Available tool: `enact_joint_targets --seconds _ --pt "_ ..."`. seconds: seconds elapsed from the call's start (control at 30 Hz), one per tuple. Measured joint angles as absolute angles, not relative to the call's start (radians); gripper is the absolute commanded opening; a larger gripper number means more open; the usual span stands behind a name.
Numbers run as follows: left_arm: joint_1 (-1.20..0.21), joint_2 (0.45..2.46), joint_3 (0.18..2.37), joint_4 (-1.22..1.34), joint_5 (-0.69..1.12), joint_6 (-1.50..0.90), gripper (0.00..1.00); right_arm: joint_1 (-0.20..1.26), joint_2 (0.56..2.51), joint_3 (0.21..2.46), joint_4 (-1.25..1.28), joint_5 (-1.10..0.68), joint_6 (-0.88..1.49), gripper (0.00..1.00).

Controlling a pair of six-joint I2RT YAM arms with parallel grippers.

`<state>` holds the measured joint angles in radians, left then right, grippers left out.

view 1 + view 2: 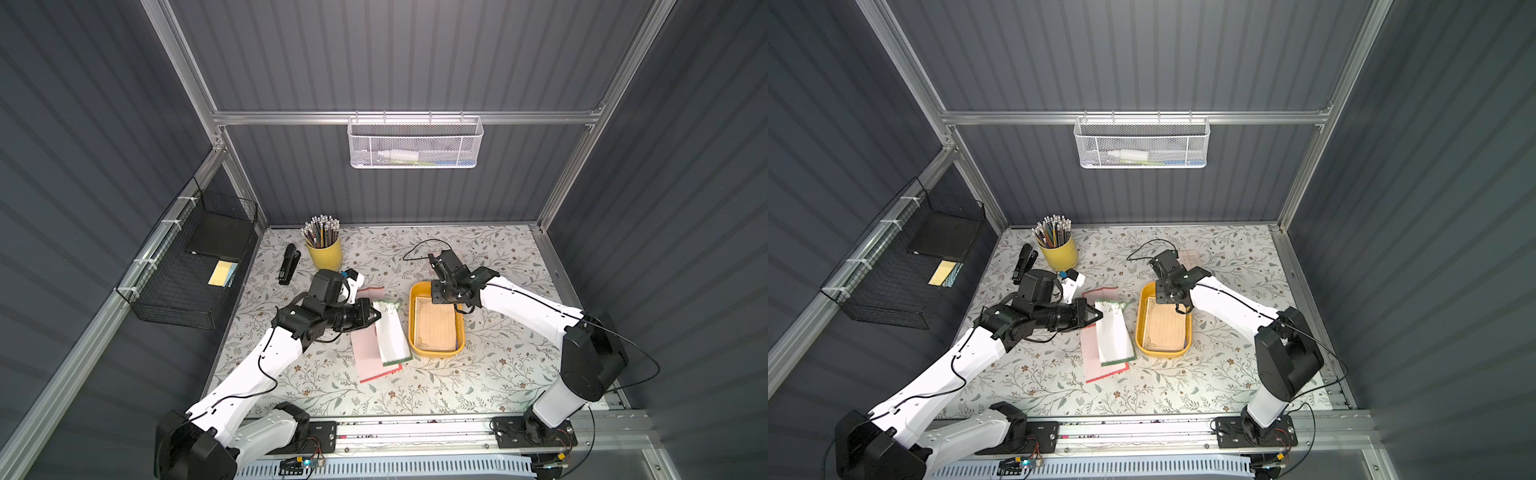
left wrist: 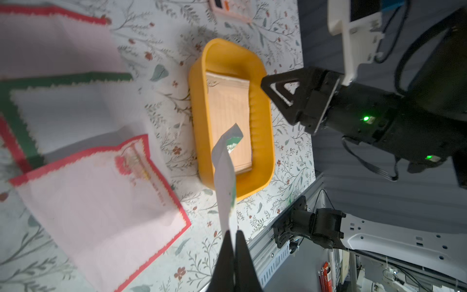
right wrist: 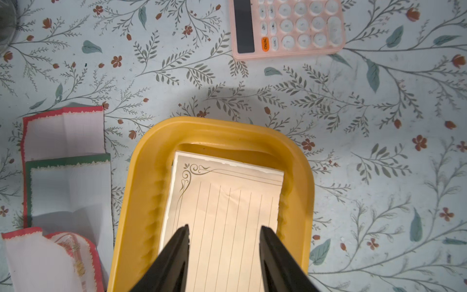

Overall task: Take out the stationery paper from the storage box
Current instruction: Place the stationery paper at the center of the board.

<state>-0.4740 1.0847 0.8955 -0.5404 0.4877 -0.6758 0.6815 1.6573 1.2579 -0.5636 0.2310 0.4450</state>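
Presently: left claw (image 2: pixel 233 233), arm extended level, clamped on green-edged stationery sheet (image 2: pixel 224 177); right claw (image 3: pixel 225 227), angled down, jaws parted over tan sheet (image 3: pixel 227 197) in storage box (image 3: pixel 141 177).

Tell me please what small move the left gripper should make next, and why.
Probably it should open and release. The left gripper is shut on a green-bordered sheet held on edge outside the yellow tray, next to the red-bordered sheets lying on the table, so this sheet looks ready to join them.
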Motion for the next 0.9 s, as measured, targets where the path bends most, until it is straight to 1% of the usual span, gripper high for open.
enact_joint_targets --seconds 0.13,0.27,0.47,0.53,0.57,0.6,0.63,0.67,0.77,0.9 --pt "-0.474 1.053 0.874 -0.635 0.428 -0.714 0.0 0.682 1.658 1.259 -0.566 0.227 0.445 0.5" --pt "-0.474 1.037 0.805 -0.661 0.402 -0.738 0.0 0.682 1.665 1.264 -0.568 0.222 0.445 0.5" --pt "-0.474 1.068 0.648 -0.646 0.402 -0.784 0.06 0.682 1.703 1.277 -0.572 0.222 0.445 0.5" --pt "-0.474 1.086 0.644 -0.638 0.401 -0.79 0.12 0.682 1.71 1.277 -0.573 0.226 0.445 0.5" --pt "-0.474 1.091 0.644 -0.628 0.399 -0.793 0.13 0.682 1.711 1.277 -0.574 0.227 0.445 0.5" --pt "-0.474 1.099 0.644 -0.616 0.398 -0.794 0.16 0.682 1.711 1.277 -0.573 0.229 0.444 0.5" --pt "-0.474 1.109 0.644 -0.607 0.396 -0.795 0.22 0.682 1.712 1.278 -0.574 0.23 0.444 0.5" --pt "-0.474 1.118 0.644 -0.599 0.394 -0.796 0.31 0.682 1.713 1.28 -0.574 0.23 0.445 0.5" --pt "-0.474 1.147 0.643 -0.585 0.386 -0.789 0.45 0.682 1.725 1.29 -0.575 0.232 0.445 0.5" --pt "-0.474 1.163 0.641 -0.583 0.372 -0.78 0.67 0.682 1.745 1.29 -0.578 0.233 0.445 0.5"
